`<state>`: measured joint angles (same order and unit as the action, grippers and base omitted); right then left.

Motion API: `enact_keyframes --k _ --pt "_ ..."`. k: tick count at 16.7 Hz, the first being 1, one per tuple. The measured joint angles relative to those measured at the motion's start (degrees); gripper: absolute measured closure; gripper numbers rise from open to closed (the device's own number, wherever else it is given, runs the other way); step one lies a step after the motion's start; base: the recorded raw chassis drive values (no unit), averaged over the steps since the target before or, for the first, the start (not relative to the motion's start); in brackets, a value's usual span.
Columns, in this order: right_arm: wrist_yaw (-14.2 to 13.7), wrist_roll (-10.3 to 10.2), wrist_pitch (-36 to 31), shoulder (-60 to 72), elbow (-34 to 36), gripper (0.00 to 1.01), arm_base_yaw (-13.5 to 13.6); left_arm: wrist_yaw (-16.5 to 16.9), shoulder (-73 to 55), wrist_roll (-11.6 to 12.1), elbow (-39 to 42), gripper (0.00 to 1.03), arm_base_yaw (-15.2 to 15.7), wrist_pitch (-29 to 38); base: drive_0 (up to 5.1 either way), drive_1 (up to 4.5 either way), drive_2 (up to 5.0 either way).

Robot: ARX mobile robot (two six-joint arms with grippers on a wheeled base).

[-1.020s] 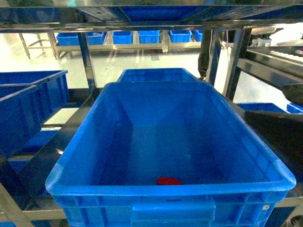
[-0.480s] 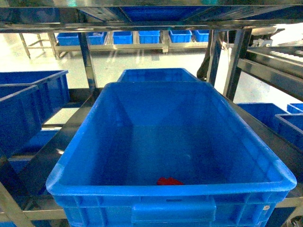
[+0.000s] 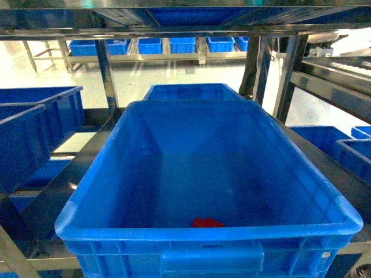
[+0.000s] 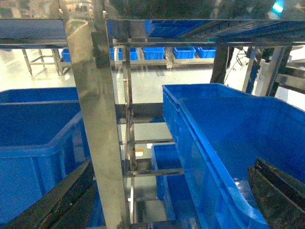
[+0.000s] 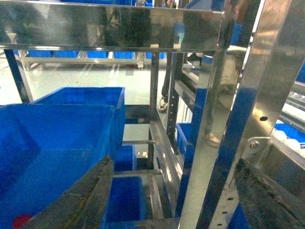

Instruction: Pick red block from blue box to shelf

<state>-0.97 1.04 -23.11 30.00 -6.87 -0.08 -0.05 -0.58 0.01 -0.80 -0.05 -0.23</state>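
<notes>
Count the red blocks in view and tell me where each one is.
1. The red block lies on the floor of the blue box, near its front wall; the right wrist view shows it too. That front wall could hide others.

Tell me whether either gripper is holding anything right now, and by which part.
Nothing is held. The left gripper and right gripper are both open and empty beside the blue box. The red block lies untouched on its floor.

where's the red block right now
In the head view the red block lies on the floor of the blue box, just inside its near wall and about midway across. No gripper is near it.
</notes>
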Motion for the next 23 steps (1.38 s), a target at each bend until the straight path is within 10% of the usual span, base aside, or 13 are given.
enact_keyframes --k 7,23 --pt "0.8 -0.2 5.0 -8.7 3.8 0.96 0.1 0.0 0.0 0.0 0.0 0.05 0.0 0.0 0.0 0.00 0.0" --pt "1.0 -0.6 22.2 -29.8 5.9 0.99 0.1 0.0 0.0 0.0 0.0 0.05 0.0 0.0 0.0 0.00 0.0"
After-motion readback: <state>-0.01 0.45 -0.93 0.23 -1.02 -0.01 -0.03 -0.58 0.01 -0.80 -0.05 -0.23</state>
